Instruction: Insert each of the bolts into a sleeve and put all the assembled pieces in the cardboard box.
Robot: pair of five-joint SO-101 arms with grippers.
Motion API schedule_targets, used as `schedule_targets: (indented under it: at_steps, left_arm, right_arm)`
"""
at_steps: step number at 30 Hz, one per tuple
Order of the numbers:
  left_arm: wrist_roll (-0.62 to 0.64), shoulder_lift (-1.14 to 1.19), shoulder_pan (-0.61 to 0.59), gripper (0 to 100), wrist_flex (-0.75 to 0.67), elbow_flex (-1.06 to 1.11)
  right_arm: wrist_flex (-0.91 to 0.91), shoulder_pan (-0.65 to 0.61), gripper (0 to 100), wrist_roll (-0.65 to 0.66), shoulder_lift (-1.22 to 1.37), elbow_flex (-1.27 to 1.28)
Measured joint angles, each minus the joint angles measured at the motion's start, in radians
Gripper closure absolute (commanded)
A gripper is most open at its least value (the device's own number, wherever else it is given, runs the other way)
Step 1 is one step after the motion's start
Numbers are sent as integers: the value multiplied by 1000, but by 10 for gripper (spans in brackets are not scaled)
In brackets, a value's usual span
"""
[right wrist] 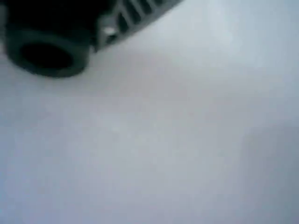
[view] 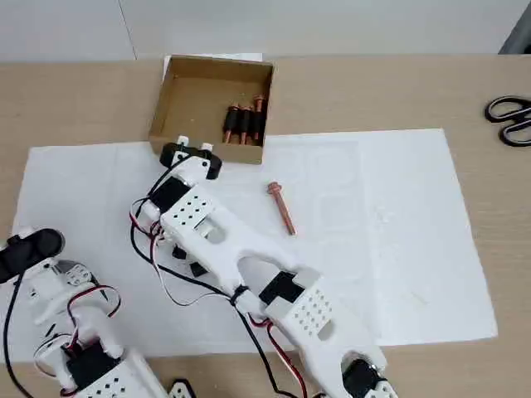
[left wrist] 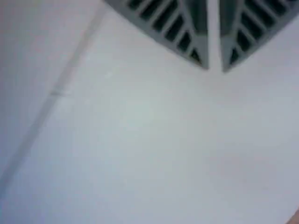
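A copper bolt point(view: 280, 208) lies loose on the white paper point(view: 390, 232), in front of the cardboard box point(view: 178, 104). Three bolts in black sleeves point(view: 243, 123) rest in the box's right part. My right gripper point(view: 184, 152) is over the paper, under its own arm, left of the loose bolt. In the right wrist view it point(right wrist: 88, 39) is shut on a black sleeve point(right wrist: 46, 53), whose open bore shows just above the paper. My left gripper point(view: 33, 249) point(left wrist: 215, 65) is at the paper's left edge, shut with nothing in it.
Scissors point(view: 510, 118) lie on the wooden table point(view: 83, 99) at the far right. The right arm point(view: 282, 290) stretches diagonally across the paper's lower middle. Bare paper spreads to the right of the loose bolt.
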Motion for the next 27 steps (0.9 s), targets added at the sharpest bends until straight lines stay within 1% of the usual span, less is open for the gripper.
schedule_targets:
  at_steps: [7, 10, 12, 15, 17, 22, 25, 27]
  left_arm:
    - [0, 0, 0, 994, 0, 0]
    - [0, 0, 0, 994, 0, 0]
    - [0, 0, 0, 994, 0, 0]
    - [0, 0, 0, 994, 0, 0]
    - [0, 0, 0, 994, 6, 0]
    - [0, 0, 15, 994, 91, -26]
    - [0, 0, 52, 994, 155, -97]
    - [0, 0, 95, 994, 190, -153]
  right_arm:
    - [-2, 0, 995, 0, 0, 0]
    - [34, 8, 995, 18, 0, -2]
    - [75, 20, 995, 87, 0, -2]
    - [152, 46, 995, 224, 0, -2]
    - [209, 68, 995, 281, 0, -2]
    - [239, 175, 991, 439, -72, 0]
    - [239, 236, 991, 506, -184, 0]
    - [239, 275, 993, 519, -261, 0]
